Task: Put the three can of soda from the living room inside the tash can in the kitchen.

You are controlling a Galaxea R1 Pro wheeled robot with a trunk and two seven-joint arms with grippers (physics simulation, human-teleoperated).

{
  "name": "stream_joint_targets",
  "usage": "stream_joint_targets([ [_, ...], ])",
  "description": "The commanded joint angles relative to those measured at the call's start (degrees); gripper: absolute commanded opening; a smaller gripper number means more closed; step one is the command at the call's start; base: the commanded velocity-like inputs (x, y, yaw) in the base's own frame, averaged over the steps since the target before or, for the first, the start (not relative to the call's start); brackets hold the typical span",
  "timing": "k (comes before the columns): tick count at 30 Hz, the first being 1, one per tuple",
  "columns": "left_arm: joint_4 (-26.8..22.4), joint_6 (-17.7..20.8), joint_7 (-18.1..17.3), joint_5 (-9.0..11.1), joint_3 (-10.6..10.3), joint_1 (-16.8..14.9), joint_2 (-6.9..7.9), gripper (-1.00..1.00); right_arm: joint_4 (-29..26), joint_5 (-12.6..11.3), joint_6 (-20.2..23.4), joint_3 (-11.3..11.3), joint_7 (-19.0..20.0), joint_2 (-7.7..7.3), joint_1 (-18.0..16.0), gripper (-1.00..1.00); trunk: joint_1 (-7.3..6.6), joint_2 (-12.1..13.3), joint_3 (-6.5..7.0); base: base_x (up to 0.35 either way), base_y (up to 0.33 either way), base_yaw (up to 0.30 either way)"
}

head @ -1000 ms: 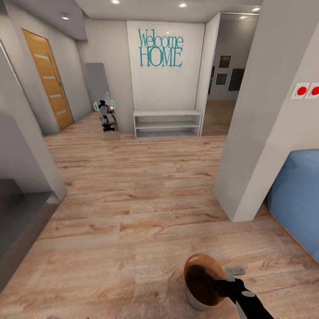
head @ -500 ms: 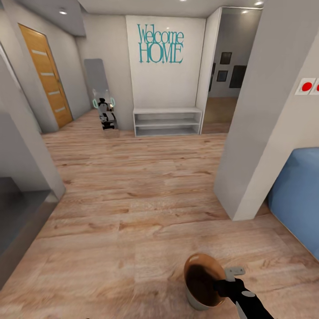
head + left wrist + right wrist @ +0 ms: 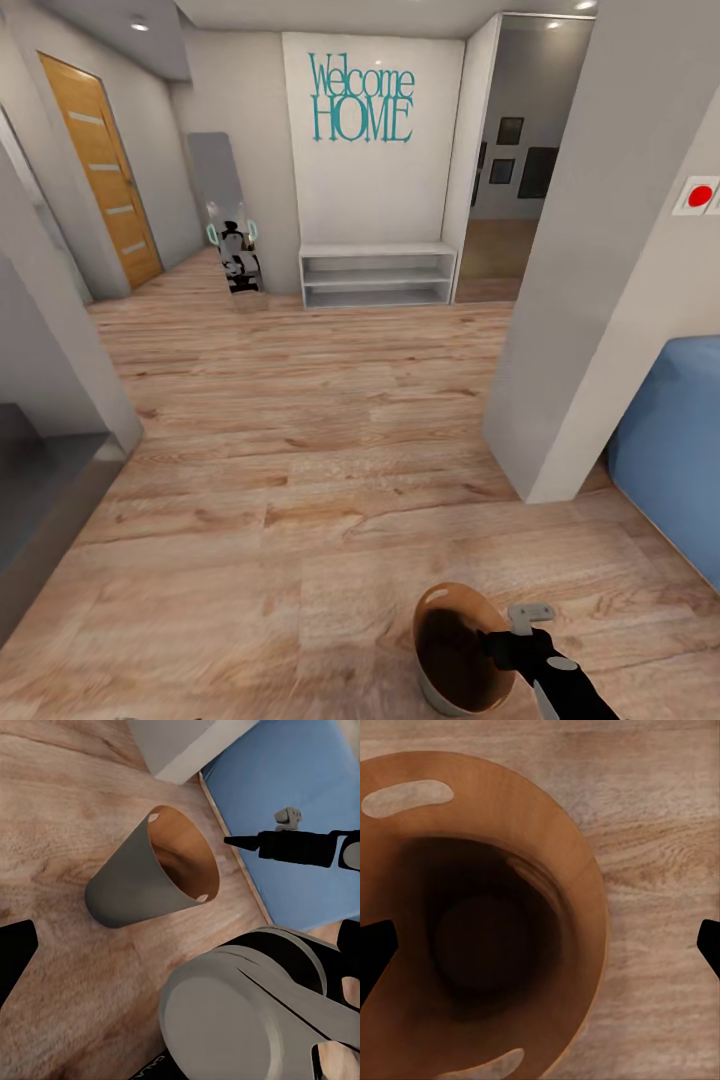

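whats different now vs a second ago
The whole head view has shifted slightly, so the camera moved, not the room. The tash can sits a little lower in that view. The right gripper stays at its rim; nothing was taken or released.

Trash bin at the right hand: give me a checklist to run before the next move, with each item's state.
1. Small round tapered bin, grey outside, orange-brown inside, upright on the wood floor: ok.
2. Right hand at the bin's rim: ok. Whether it grips the rim: cannot tell.
3. Bin interior free of cans: ok, the right wrist view shows a bare bottom.
4. Soda cans located: not ok.
5. Path ahead across the floor toward the white shelf unit: ok, open boards.
6. Clearance on the right: the grey wall corner and blue sofa stand close: cannot tell.
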Motion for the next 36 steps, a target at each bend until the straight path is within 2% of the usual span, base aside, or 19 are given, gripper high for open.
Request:
stream_joint_targets([
  [1,0.00,-0.02,0.00,0.00,0.00,0.00,0.00,1.00,0.00,0.00,0.01,-0.02,0.00,-0.03,0.00,1.00,0.00,0.00,-0.01,0.005,-0.002,0.000],
  [16,-0.07,-0.05,0.00,0.02,0.00,0.00,0.00,1.00,1.76,0.00,-0.02,-0.16,-0.08,-0.61,-0.16,1.00,0.00,0.00,-0.40,0.001,0.000,0.000],
  [28,-0.07,-0.08,0.00,0.05,0.00,0.00,0.00,1.00,1.93,0.00,-0.02,-0.18,-0.09,-0.70,-0.21,1.00,0.00,0.00,-1.35,0.000,0.000,0.000],
  [36,-0.07,-0.08,0.00,0.07,0.00,0.00,0.00,1.00,1.93,0.00,-0.02,-0.18,-0.09,-0.71,-0.23,1.00,1.76,-3.21,-3.51,0.000,0.000,0.000],
])
